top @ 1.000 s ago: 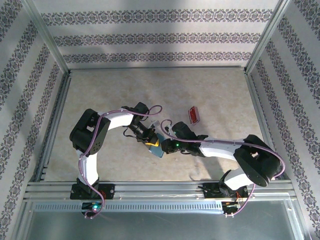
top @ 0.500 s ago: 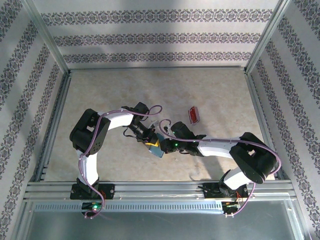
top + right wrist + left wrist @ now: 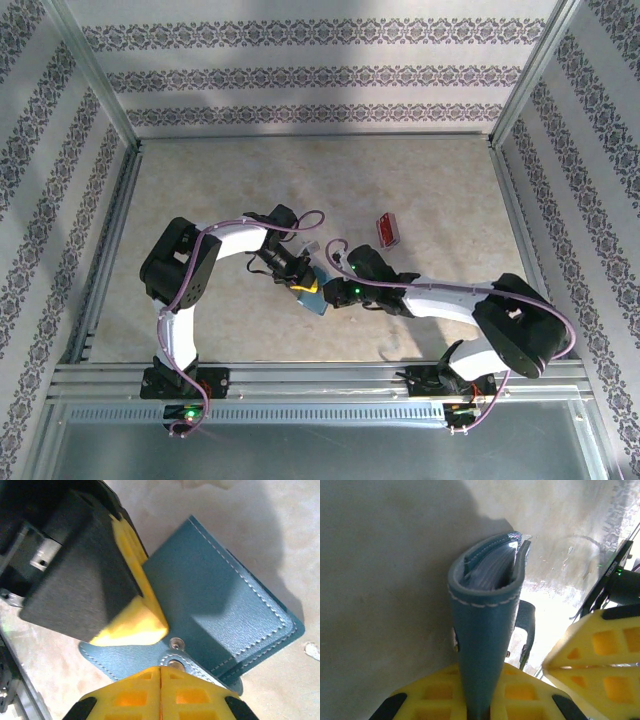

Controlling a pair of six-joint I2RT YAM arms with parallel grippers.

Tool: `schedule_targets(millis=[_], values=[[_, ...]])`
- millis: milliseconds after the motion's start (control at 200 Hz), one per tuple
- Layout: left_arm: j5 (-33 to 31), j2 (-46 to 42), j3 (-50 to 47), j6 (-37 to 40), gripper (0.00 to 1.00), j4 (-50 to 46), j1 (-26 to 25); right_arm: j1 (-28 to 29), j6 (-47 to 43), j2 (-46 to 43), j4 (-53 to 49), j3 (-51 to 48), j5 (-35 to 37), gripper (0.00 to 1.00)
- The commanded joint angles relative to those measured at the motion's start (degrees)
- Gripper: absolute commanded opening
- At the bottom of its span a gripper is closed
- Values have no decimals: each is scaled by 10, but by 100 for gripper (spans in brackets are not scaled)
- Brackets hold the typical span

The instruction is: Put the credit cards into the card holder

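Left hand [image 3: 477,702] pinches the folded teal card holder [image 3: 485,625] near the middle of the mottled beige desk [image 3: 220,190]. Right hand [image 3: 161,680], fingers pressed together, is near the holder's snap flap. A red credit card [image 3: 388,231] lies well apart, toward the floral-striped walls [image 3: 320,75].

The overhead view was bright, even and sharp, with faint soft shadows on the surface [image 3: 300,180] under the arms. At the left wrist, the left fingers [image 3: 435,700] were blurred. The surface left of them was dim grey, and glare whitened it to their right. Beyond the right fingers [image 3: 130,690], a broad soft shadow crossed the card holder [image 3: 220,605] and the pale surface.
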Motion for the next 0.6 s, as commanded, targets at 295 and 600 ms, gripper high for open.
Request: schedule_targets(millis=[295,600], values=[[-109,38,-12,5,0,-2,-18,-3,15,45,39,-4,-4,8],[-108,37,-14,6,0,-2,-21,-9,27,59,88,-6,-11,8]])
